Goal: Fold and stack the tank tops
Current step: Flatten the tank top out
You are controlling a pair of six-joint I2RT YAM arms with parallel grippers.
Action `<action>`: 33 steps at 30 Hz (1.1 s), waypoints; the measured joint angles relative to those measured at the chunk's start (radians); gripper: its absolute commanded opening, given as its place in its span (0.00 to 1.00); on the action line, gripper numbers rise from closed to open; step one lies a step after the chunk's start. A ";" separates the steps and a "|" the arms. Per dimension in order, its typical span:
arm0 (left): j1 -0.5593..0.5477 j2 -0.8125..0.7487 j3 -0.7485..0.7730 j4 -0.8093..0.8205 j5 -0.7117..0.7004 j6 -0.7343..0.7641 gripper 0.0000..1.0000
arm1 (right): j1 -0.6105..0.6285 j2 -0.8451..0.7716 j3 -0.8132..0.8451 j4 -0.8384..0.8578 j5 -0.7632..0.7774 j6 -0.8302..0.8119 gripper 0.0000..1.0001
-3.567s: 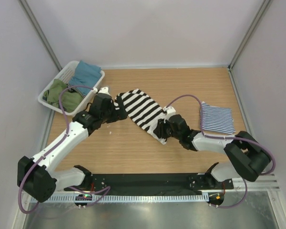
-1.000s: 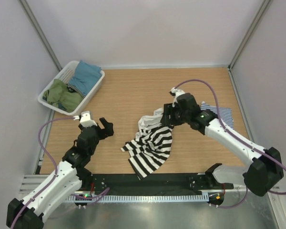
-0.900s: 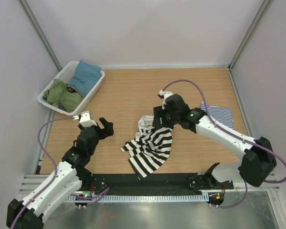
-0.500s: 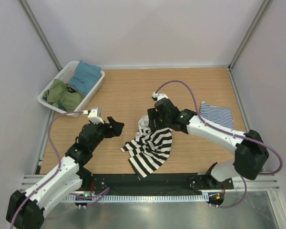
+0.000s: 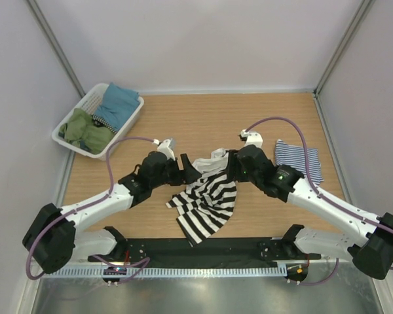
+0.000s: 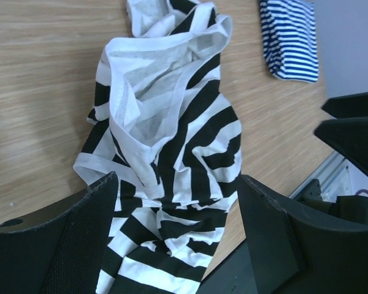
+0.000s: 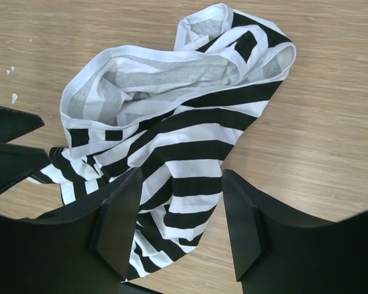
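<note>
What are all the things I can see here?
table: one, light wood, under everything.
basket: one, white plastic, far left corner.
teal cloth: one, in the basket's far end.
green cloth: one, in the basket's near end.
broad-striped tank top: one, black and white, crumpled mid-table.
thin-striped tank top: one, navy and white, folded, right side.
arms: two, white and black, left arm and right arm, both reaching to the middle.
left end effector: one, black, open over the crumpled top.
right end effector: one, black, open over the same top.
</note>
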 measured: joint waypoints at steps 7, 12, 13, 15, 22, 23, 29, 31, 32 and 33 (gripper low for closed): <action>-0.039 0.149 0.054 -0.045 -0.012 -0.024 0.56 | 0.000 -0.009 -0.002 -0.022 0.005 0.008 0.58; -0.043 0.237 0.149 -0.084 -0.031 -0.003 0.00 | 0.000 -0.023 -0.041 -0.009 -0.029 0.014 0.58; -0.037 0.254 0.186 -0.108 -0.034 0.007 0.00 | 0.000 -0.023 -0.056 0.002 -0.042 0.015 0.58; -0.005 0.289 0.269 -0.143 -0.021 0.031 0.00 | 0.000 -0.022 -0.099 0.031 -0.086 0.018 0.58; 0.336 0.311 0.426 -0.161 0.049 0.013 0.00 | 0.146 0.112 -0.163 0.150 -0.198 0.026 0.66; 0.382 0.309 0.421 -0.160 0.045 0.003 0.00 | 0.182 0.151 -0.153 0.153 -0.198 0.025 0.66; 0.536 0.271 0.294 -0.136 0.044 -0.063 0.00 | 0.345 0.323 -0.058 0.131 -0.168 0.030 0.65; 0.568 0.270 0.276 -0.137 0.045 -0.076 0.00 | 0.400 0.352 -0.033 0.125 -0.157 0.036 0.64; 0.580 0.270 0.274 -0.137 0.045 -0.078 0.00 | 0.428 0.368 -0.019 0.121 -0.151 0.042 0.63; 0.588 0.269 0.274 -0.134 0.045 -0.080 0.00 | 0.455 0.387 -0.003 0.115 -0.147 0.048 0.63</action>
